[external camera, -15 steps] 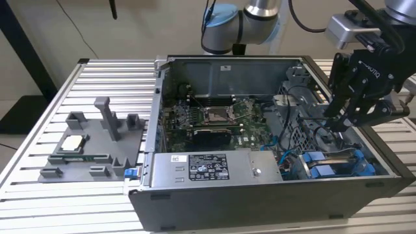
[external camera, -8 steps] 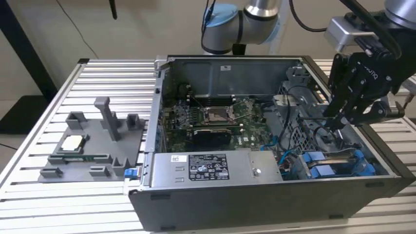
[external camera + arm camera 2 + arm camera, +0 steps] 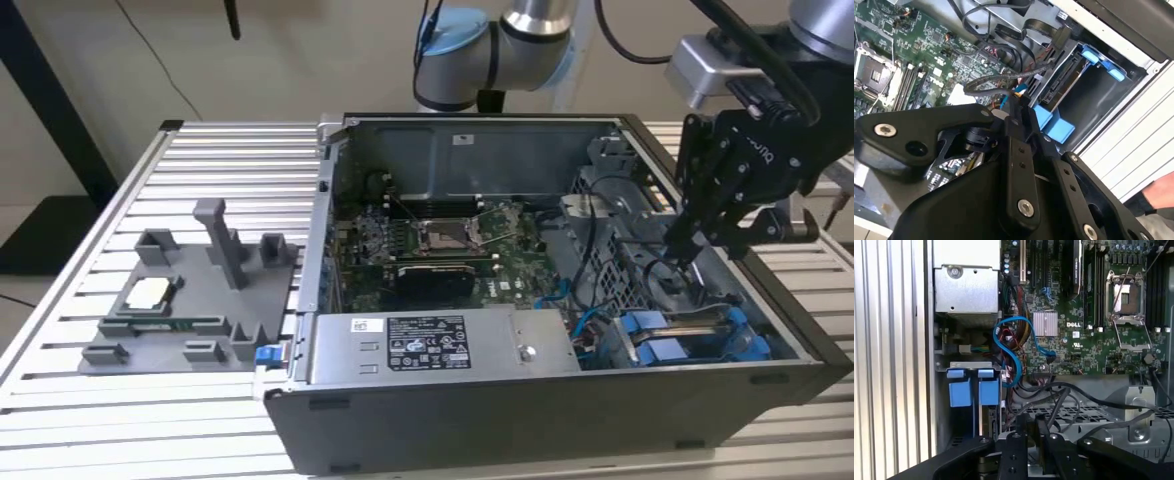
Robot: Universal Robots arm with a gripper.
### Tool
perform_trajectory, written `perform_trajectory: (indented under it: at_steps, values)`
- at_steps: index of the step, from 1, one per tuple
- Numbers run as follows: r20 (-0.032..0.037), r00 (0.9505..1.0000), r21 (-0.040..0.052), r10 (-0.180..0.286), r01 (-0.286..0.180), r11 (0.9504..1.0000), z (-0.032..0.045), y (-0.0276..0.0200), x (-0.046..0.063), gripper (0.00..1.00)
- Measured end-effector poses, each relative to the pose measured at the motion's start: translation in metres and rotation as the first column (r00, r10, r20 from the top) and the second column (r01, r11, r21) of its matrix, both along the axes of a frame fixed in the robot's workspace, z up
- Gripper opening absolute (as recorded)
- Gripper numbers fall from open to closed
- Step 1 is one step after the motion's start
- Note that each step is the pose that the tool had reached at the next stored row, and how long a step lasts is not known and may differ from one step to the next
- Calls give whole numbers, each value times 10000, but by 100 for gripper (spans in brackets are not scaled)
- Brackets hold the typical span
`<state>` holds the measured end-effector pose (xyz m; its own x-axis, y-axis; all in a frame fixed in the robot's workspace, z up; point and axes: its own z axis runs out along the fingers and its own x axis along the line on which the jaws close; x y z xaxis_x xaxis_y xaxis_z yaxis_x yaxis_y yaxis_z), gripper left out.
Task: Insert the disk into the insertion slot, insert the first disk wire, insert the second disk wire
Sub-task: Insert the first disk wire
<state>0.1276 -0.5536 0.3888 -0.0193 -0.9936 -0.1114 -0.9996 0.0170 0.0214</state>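
While the arm reaches down into the open computer case point(image 3: 467, 420) that sits on the slatted table point(image 3: 134, 420), the pincer point(image 3: 674, 255) hangs inside the case's drive corner, well apart from the motherboard point(image 3: 441, 240) and the grey power-supply box point(image 3: 427, 345).

In the second wrist view the pincer point(image 3: 1015, 102) is drawn narrow, its black fingers point(image 3: 1021, 117) pinched on the plug end of a dark wire point(image 3: 989, 80) that loops back toward the motherboard. Gripping right at the plug, rather than along the slack cable, probably keeps the end stiff and aimed.

The disk point(image 3: 1064, 80) lies just beyond the pincer's tips, seated in the insertion slot point(image 3: 1089, 100) with its blue carrier frame point(image 3: 1056, 125) clipped around it. Its connector edge faces the pincer, so the first step looks done and the work now concerns a disk wire. The plug is close to that edge, but whether it touches is hard to tell.

In the first wrist view the pincer point(image 3: 1038, 432) looks along the case, with the carrier's blue tabs point(image 3: 959, 390) off to one side of it and a bright blue cable point(image 3: 1014, 345) curling ahead.
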Motion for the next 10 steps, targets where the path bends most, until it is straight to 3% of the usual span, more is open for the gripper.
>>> perform_trajectory:
  at_steps: [6,10]
  values:
    - [16,10000,-424,-1,1,9991,-40,0,0,19]
    - [111,9999,-510,-1,7,9987,-80,0,-1,19]
